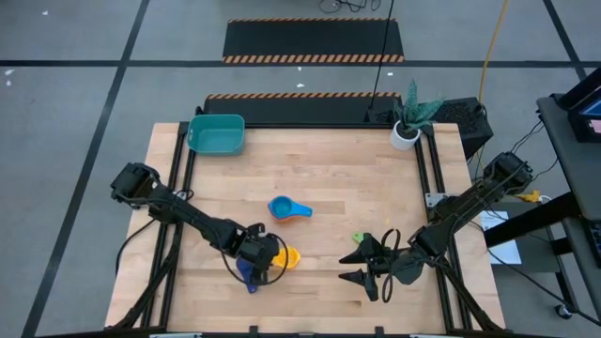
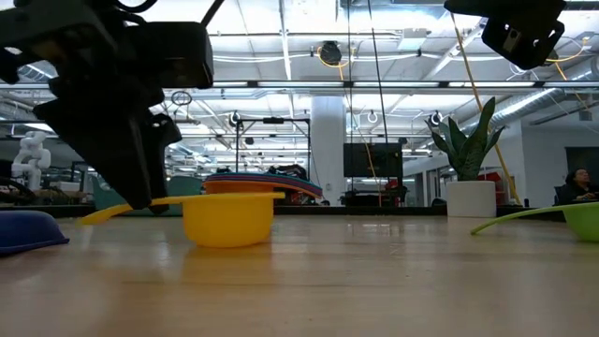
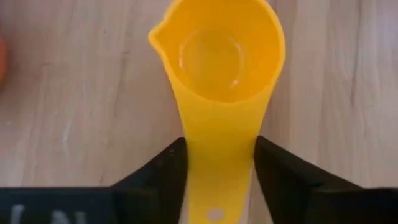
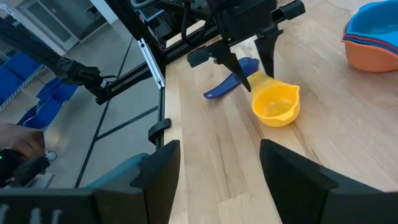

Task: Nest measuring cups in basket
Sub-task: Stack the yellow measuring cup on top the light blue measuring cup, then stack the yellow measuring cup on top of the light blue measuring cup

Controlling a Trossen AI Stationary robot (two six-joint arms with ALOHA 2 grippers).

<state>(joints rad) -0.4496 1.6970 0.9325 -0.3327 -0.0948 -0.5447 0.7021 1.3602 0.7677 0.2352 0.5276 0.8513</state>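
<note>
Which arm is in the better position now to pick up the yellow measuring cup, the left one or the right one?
The left. The left end effector already has its fingers on both sides of the yellow cup's handle. The right end effector is open, farther along the table, near the green cup.

No readable text, label, brand, number or sign except blurred, partly cut-off white letters on the left gripper: not on cups, basket, table or room beyond.
</note>
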